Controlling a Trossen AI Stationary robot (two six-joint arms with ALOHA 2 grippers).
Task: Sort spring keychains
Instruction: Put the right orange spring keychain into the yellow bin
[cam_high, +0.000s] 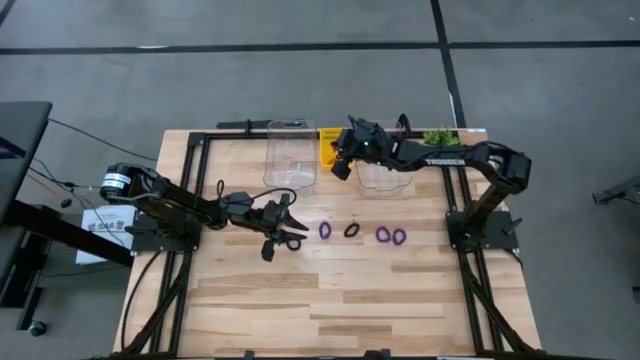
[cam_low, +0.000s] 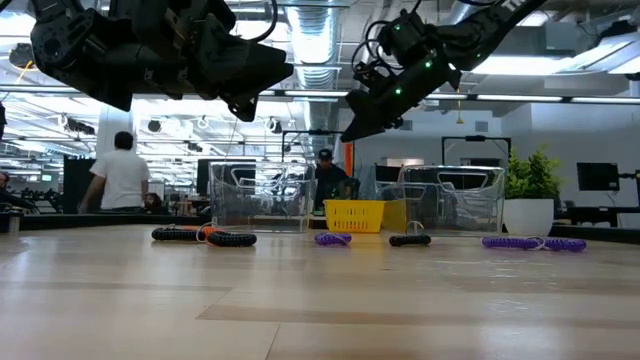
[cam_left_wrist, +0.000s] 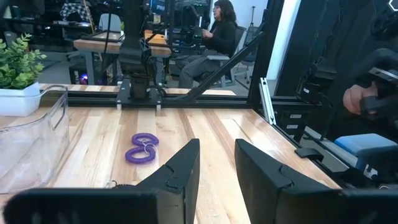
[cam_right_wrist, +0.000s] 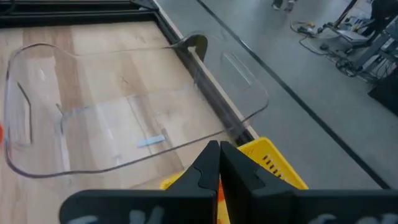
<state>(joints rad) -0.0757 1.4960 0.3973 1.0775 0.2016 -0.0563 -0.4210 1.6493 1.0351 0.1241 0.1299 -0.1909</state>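
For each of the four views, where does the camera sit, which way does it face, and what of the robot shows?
High: overhead, straight down; both arms, the left pincer beside the purple keychains.
Low: table height, level across; both arms overhead, yellow basket behind.
Left wrist: past its parted fingers to a purple pair.
Right wrist: down past the shut right pincer into a clear bin.
High and low share the keychains, bins and basket.

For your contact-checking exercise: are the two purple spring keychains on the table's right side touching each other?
Touching. In the left wrist view the two purple spring keychains lie pressed together with no gap; the high view shows them side by side.
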